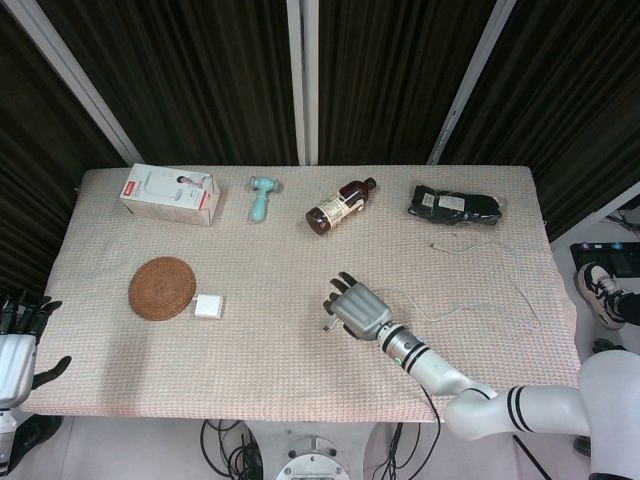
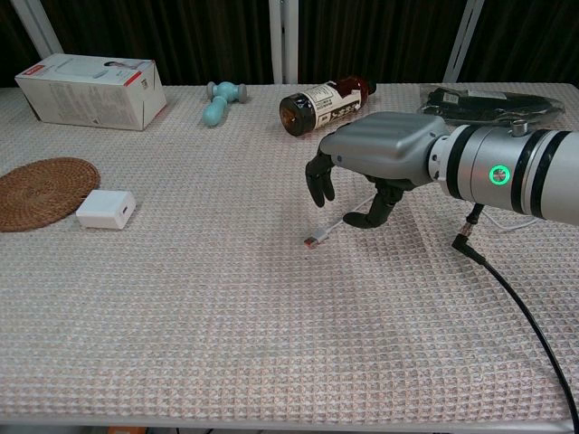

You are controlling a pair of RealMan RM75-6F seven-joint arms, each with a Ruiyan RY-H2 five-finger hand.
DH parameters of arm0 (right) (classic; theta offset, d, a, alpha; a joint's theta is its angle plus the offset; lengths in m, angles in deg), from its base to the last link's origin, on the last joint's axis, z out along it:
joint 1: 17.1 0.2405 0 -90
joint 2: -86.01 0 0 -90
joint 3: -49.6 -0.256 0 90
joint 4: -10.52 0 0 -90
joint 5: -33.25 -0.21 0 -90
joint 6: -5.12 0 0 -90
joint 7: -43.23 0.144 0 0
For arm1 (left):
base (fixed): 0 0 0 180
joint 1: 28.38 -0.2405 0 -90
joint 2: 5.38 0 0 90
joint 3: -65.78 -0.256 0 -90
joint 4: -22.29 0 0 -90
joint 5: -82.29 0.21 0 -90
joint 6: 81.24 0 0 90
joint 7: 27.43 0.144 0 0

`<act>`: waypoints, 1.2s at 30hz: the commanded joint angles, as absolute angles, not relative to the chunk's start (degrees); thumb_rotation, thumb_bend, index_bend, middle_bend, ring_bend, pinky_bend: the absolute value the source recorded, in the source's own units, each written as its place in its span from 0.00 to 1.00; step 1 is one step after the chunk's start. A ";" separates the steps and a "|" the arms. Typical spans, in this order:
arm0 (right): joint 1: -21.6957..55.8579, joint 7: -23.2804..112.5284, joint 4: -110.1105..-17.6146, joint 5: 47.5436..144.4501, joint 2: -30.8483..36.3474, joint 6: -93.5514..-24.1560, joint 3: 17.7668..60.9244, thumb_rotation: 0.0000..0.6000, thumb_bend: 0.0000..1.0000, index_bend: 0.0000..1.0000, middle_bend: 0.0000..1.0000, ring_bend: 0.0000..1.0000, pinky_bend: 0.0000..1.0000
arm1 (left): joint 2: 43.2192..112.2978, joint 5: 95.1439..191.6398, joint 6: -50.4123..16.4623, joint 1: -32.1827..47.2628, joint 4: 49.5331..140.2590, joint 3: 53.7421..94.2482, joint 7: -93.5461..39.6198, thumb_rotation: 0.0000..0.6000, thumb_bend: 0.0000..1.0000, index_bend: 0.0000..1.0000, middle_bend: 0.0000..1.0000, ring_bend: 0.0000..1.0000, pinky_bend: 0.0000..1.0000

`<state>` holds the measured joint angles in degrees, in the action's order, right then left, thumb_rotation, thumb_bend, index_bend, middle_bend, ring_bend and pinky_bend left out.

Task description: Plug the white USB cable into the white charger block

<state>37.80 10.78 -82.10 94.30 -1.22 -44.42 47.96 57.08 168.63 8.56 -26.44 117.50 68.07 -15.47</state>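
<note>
The white charger block (image 1: 208,306) (image 2: 106,208) lies at the left beside a round woven coaster. The white USB cable (image 1: 470,306) trails from the right side of the table to its plug end (image 2: 313,240) (image 1: 325,326), which lies flat on the cloth. My right hand (image 2: 375,172) (image 1: 358,308) hovers just right of the plug with fingers (image 2: 320,184) curled downward and thumb tip close to the cable. Nothing is pinched between thumb and fingers. My left hand (image 1: 20,340) hangs off the table's left front corner with its fingers spread, holding nothing.
A woven coaster (image 1: 162,287) touches the charger's left side. Along the back stand a white box (image 1: 170,194), a teal tool (image 1: 262,196), a brown bottle (image 1: 340,205) on its side and a black pouch (image 1: 455,205). A black cord (image 2: 507,289) hangs from my right forearm.
</note>
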 commanded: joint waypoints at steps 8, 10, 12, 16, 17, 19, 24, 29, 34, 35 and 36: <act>38.78 8.85 -76.24 99.85 -4.62 -42.52 49.63 1.00 0.31 0.41 0.36 0.12 0.10 | 56.97 168.19 8.39 -26.72 117.92 67.95 -15.28 1.00 0.12 0.21 0.16 0.00 0.00; 38.70 8.52 -75.22 100.86 -5.28 -42.67 49.91 1.00 0.31 0.41 0.35 0.12 0.10 | 56.94 168.17 8.42 -26.75 117.96 67.96 -15.28 1.00 0.12 0.21 0.16 0.00 0.00; 38.52 8.86 -74.46 101.50 -5.96 -42.58 49.95 1.00 0.31 0.42 0.33 0.12 0.09 | 56.93 168.14 8.37 -26.74 117.99 67.98 -15.26 1.00 0.12 0.21 0.16 0.00 0.00; 38.28 9.14 -73.32 102.07 -6.90 -42.35 49.79 1.00 0.31 0.41 0.31 0.11 0.07 | 56.94 168.17 8.28 -26.72 118.05 67.96 -15.17 1.00 0.12 0.21 0.16 0.00 0.00; 38.16 9.40 -73.13 102.08 -7.19 -42.30 49.65 1.00 0.32 0.41 0.31 0.11 0.07 | 56.93 168.16 8.27 -26.74 118.06 67.96 -15.20 1.00 0.12 0.21 0.16 0.00 0.00; 37.94 9.65 -72.66 102.37 -7.62 -42.39 49.52 1.00 0.32 0.41 0.31 0.11 0.06 | 56.90 168.12 8.27 -26.77 118.06 67.96 -15.26 1.00 0.12 0.21 0.15 0.00 0.00; 37.35 10.00 -71.64 102.88 -8.29 -42.45 49.50 1.00 0.33 0.40 0.31 0.11 0.06 | 56.89 168.03 8.17 -26.81 117.98 67.94 -15.44 1.00 0.12 0.21 0.15 0.00 0.00; 36.67 10.24 -71.03 103.29 -9.05 -42.84 49.28 1.00 0.33 0.40 0.31 0.11 0.06 | 56.94 168.09 8.11 -26.78 117.89 67.96 -15.52 1.00 0.12 0.21 0.15 0.00 0.00; 36.23 10.29 -70.41 103.40 -9.53 -42.90 48.96 1.00 0.33 0.42 0.32 0.11 0.06 | 56.92 168.14 8.18 -26.81 117.84 67.98 -15.59 1.00 0.12 0.21 0.15 0.00 0.00; 36.14 10.32 -70.34 103.40 -9.61 -42.88 48.86 1.00 0.33 0.43 0.33 0.11 0.06 | 56.91 168.17 8.19 -26.81 117.85 67.98 -15.61 1.00 0.12 0.21 0.15 0.00 0.00; 36.09 10.37 -70.32 103.41 -9.65 -42.84 48.78 1.00 0.33 0.43 0.33 0.11 0.06 | 56.92 168.19 8.20 -26.81 117.84 67.99 -15.60 1.00 0.12 0.21 0.15 0.00 0.00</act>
<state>36.10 10.36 -70.32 103.41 -9.64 -42.84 48.78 56.92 168.19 8.20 -26.81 117.84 67.99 -15.60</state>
